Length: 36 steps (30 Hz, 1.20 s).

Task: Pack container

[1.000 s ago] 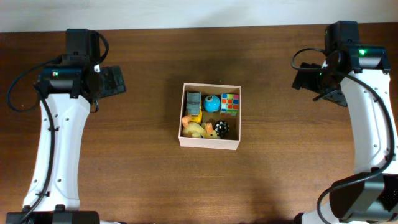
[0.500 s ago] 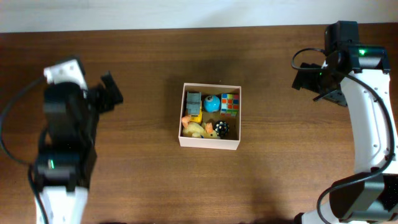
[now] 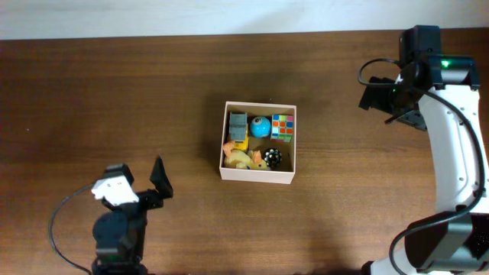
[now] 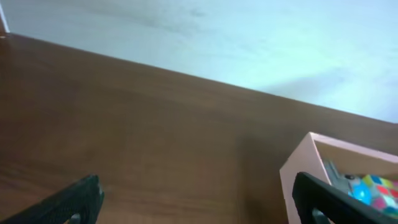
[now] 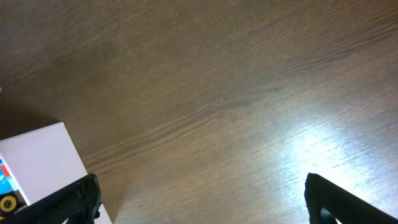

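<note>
Six or so toys lie inside the container (image 3: 257, 177), which sits flat near the middle of the worktop (image 3: 153, 92). Along the box's edge that is uppermost in the overhead view: grey-green block toy (image 3: 238, 128), blue ball (image 3: 260, 127), Rubik's cube (image 3: 283, 127). Along the lower edge: yellow duck (image 3: 241, 159) and a black ball with pale spots (image 3: 273, 158). A small orange piece (image 3: 228, 147) lies against the left wall, too small to name. No loose toy shows on the worktop in any view. No lid is seen. Left arm (image 3: 114, 200) is low at the lower left, well apart from the box. Its wrist view shows the jaws spread wide with nothing between them, and the container's pale corner just past the right-hand finger. Right arm (image 3: 451, 137) is at the upper right, also well apart from the box, with jaws likewise apart and empty over bare wood. Judgement: packing looks essentially complete, and the step in hand is a final check and parking of the arms. To do it well, keep both jaws apart and raised and route any travel around the box, not over it, since the thin walls would shift at a light knock. Confirm from overhead that nothing rides above the rim; the duck and the orange piece overlap, so they are the pair to check. If one needs seating, press down gently from above with the nearer left arm.
</note>
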Motion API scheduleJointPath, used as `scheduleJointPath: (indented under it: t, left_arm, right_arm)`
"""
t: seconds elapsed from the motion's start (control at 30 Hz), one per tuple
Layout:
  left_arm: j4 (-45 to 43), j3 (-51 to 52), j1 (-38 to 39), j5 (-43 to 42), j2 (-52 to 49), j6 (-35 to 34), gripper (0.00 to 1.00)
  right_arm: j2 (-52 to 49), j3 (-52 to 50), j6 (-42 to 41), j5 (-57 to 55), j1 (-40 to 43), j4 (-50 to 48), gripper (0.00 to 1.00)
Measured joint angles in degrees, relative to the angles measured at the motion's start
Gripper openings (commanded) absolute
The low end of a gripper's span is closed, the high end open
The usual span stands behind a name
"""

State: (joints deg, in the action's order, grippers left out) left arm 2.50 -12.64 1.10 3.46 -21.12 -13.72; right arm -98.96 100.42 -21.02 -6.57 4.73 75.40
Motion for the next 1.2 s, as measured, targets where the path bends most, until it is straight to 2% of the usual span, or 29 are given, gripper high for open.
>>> scheduleJointPath:
  t: [0.3,0.5,0.9,1.2]
  left_arm:
    - [0.1,8.3,0.0,-3.2,8.9,1.5,0.99]
    - [3.4,11.0,0.0,-4.2,14.3,3.3,0.99]
    - [3.3,11.1,1.4,-4.4,20.0,5.2,0.99]
    - [3.3,11.1,1.6,-4.6,20.3,5.2,0.99]
  right_arm:
    - [0.0,0.0,0.0,0.0,0.0,0.1,0.99]
    - [0.0,0.0,0.0,0.0,0.0,0.0,0.99]
    - [0.0,0.0,0.0,0.0,0.0,0.0,0.99]
    - [0.0,0.0,0.0,0.0,0.0,0.0,0.99]
